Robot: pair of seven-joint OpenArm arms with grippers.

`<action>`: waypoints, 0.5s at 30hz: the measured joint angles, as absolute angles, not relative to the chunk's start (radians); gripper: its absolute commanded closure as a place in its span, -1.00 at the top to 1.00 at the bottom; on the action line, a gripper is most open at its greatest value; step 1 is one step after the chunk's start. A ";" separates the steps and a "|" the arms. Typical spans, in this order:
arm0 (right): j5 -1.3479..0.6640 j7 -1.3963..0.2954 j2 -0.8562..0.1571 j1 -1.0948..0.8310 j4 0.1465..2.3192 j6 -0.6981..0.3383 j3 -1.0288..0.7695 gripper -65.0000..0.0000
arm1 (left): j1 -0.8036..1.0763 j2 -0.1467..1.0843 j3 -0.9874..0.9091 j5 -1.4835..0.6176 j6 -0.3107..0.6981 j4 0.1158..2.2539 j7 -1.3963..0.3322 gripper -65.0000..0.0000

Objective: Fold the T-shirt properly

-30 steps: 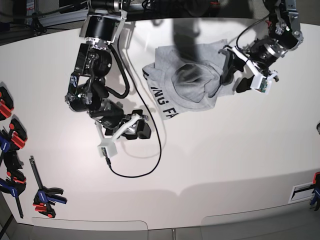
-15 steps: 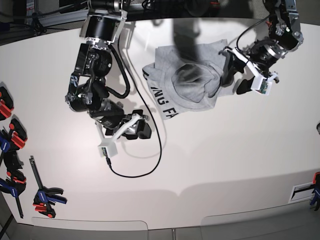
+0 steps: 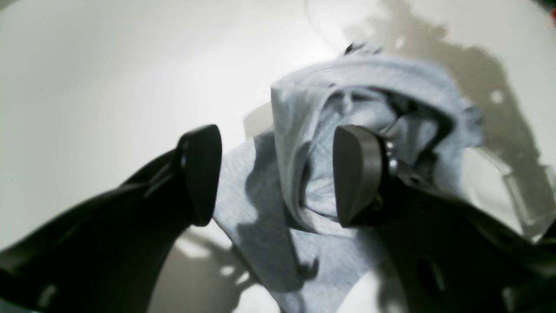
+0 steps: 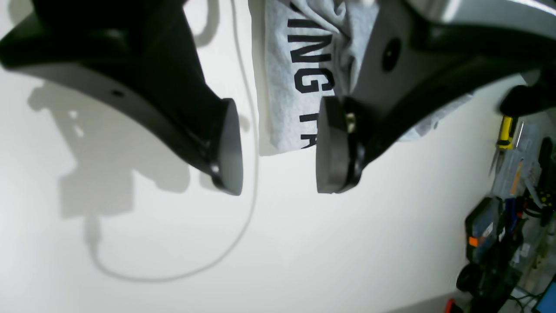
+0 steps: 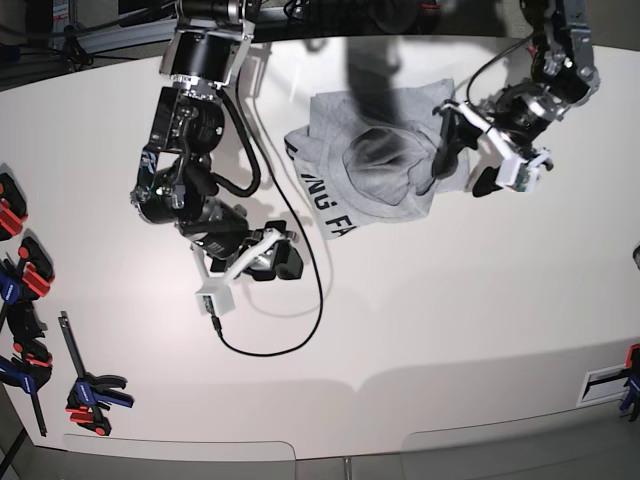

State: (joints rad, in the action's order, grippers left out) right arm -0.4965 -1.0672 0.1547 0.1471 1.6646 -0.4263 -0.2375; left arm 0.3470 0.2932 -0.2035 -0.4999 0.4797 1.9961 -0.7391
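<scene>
The T-shirt (image 5: pixel 375 170) is lying bunched in a loose heap near the far edge of the desk (image 5: pixel 450 330), toward its right side in the base view, with a strip of black lettering showing along the heap's near-left edge. It is far from folded; the cloth is doubled over itself with a rounded hump in the middle.

The left gripper (image 5: pixel 462 150) is hanging over the heap's right edge, its fingers (image 3: pixel 356 174) spread wide with a ridge of grey cloth lying between them; they are not gripping it. The right gripper (image 5: pixel 272 255) is sitting low over bare desk just beside the lettered edge, its fingers (image 4: pixel 332 145) also standing apart and empty, a thin black cable (image 5: pixel 310 300) trailing past it.

The cloth looks light, limp and prone to sagging, so a pinch in the middle would probably only be dragging the heap along. Taking hold at a hem or shoulder seam, one corner per gripper, seems the better way to spread it flat.
</scene>
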 measured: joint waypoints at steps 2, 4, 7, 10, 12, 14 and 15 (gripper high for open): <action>-0.494 -1.068 0.154 0.147 1.665 -0.427 -0.237 -0.19 | 0.303 0.288 -0.141 -0.466 0.476 1.937 -0.775 0.15; -0.494 -1.068 0.155 0.147 1.665 -0.427 -0.237 -0.19 | 0.279 0.285 -0.098 -0.466 0.475 1.900 -0.770 0.15; -0.482 -1.068 0.155 0.146 1.665 -0.427 -0.237 -0.19 | 0.271 0.286 -0.081 -0.462 0.472 1.892 -0.770 0.15; -0.479 -1.068 0.155 0.141 1.665 -0.427 -0.237 -0.19 | 0.272 0.286 -0.080 -0.462 0.466 1.892 -0.770 0.12; -0.479 -1.067 0.155 0.141 1.665 -0.427 -0.237 -0.19 | 0.271 0.286 -0.079 -0.427 0.433 1.892 -0.766 0.12; -0.479 -1.064 0.155 0.142 1.665 -0.427 -0.237 -0.19 | 0.272 0.286 -0.080 -0.393 0.414 1.892 -0.768 0.12; -0.479 -1.064 0.155 0.141 1.665 -0.427 -0.237 -0.19 | 0.272 0.286 -0.079 -0.376 0.392 1.892 -0.761 0.12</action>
